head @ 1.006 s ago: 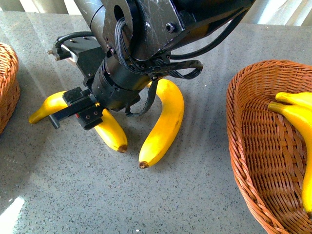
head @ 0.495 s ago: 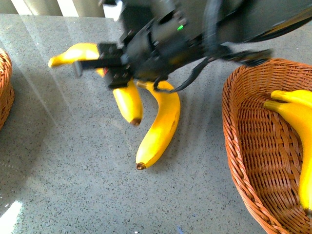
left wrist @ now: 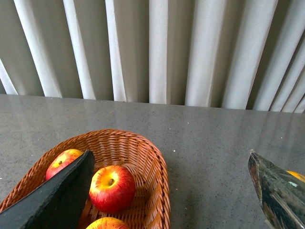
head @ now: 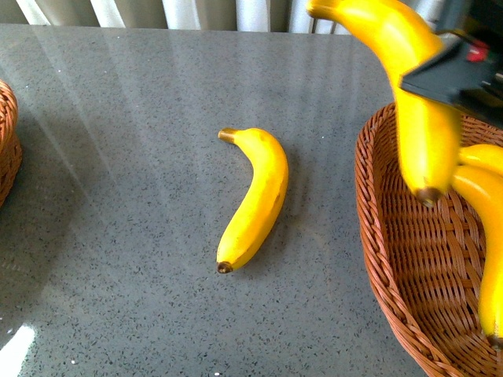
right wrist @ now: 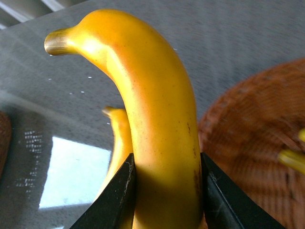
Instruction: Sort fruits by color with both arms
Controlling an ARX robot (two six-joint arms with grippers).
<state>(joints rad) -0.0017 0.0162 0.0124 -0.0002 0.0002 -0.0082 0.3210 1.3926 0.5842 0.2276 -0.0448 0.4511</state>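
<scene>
The right gripper (right wrist: 164, 191) clamps a banana (right wrist: 152, 109) between its black jaws above the grey desk (right wrist: 228, 38). A second banana (right wrist: 121, 143) shows behind it, with a wicker basket (right wrist: 248, 129) nearby.

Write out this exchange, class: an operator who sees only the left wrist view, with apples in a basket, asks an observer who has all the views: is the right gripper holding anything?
Observer: Yes. The right gripper is shut on the held banana.
Operator: Where is that banana now?
Observer: In the front view it hangs in the air with its brown tip over the right basket, not yet released.
Operator: Is any fruit left outside the baskets?
Observer: One loose banana lies on the table, apart from both baskets.
</scene>
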